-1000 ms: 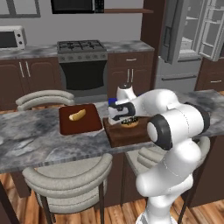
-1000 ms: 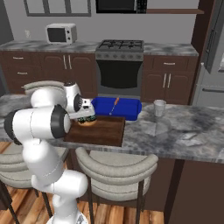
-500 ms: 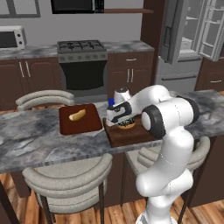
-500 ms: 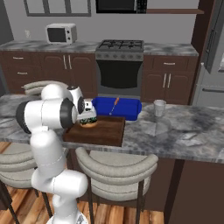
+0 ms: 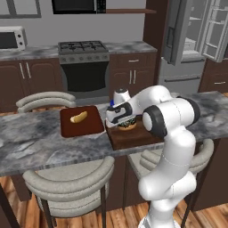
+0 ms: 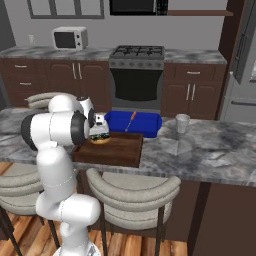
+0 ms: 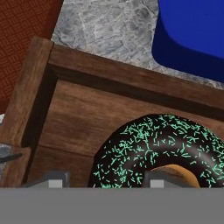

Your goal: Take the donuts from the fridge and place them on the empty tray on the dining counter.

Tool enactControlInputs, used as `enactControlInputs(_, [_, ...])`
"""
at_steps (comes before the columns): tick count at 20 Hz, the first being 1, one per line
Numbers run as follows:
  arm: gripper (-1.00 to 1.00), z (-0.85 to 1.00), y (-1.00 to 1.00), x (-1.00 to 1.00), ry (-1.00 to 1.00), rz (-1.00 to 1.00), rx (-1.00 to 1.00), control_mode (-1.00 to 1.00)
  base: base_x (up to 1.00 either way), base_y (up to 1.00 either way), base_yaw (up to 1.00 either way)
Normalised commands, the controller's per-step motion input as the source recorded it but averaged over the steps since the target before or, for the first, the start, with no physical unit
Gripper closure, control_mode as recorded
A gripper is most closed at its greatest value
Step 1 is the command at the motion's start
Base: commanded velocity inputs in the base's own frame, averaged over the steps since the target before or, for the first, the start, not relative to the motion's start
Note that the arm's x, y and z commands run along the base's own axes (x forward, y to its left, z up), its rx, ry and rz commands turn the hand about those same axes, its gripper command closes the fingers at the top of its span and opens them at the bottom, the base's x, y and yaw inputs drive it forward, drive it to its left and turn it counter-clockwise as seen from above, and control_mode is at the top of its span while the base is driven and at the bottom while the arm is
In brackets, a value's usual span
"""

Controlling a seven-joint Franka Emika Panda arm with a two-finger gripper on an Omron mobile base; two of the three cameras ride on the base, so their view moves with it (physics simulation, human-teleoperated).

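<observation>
Chocolate-frosted sprinkled ring donut [image 7: 168,151] lies in the dark wooden rimmed tray [image 7: 83,118], directly beneath the gripper [image 7: 103,180]; whether its jaws grip cannot be told.

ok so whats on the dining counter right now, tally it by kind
donut: 1, chocolate-frosted, in the tray
tray: 1, dark brown wood
reddish-brown board: 1
bread roll: 1, on the board
blue dish: 1
cup: 1
orange-handled utensil: 1, in the blue dish
total: 7
</observation>
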Motion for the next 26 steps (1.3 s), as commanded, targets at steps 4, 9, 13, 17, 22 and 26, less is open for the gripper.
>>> enactControlInputs(4, [-1.00,-0.32,0.00,0.02,0.00,0.00,0.00,-1.00,0.00,0.00,0.00])
enactControlInputs(9, [-1.00,-0.28,0.01,-0.11,-0.01,0.00,-0.01,-1.00,0.00,0.00,0.00])
enactControlInputs(13, [-1.00,-0.17,0.00,-0.50,-0.13,-0.02,0.00,-1.00,0.00,0.00,0.00])
enactControlInputs(17, [-1.00,-0.04,-0.12,-0.38,-0.21,-0.03,0.04,-1.00,0.00,0.00,0.00])
enactControlInputs(22, [-1.00,0.52,-0.21,-0.23,-0.16,-0.02,0.10,-1.00,0.00,0.00,0.00])
enactControlInputs(26, [-1.00,1.00,-0.42,-0.62,-0.25,0.00,0.08,-1.00,0.00,0.00,0.00])
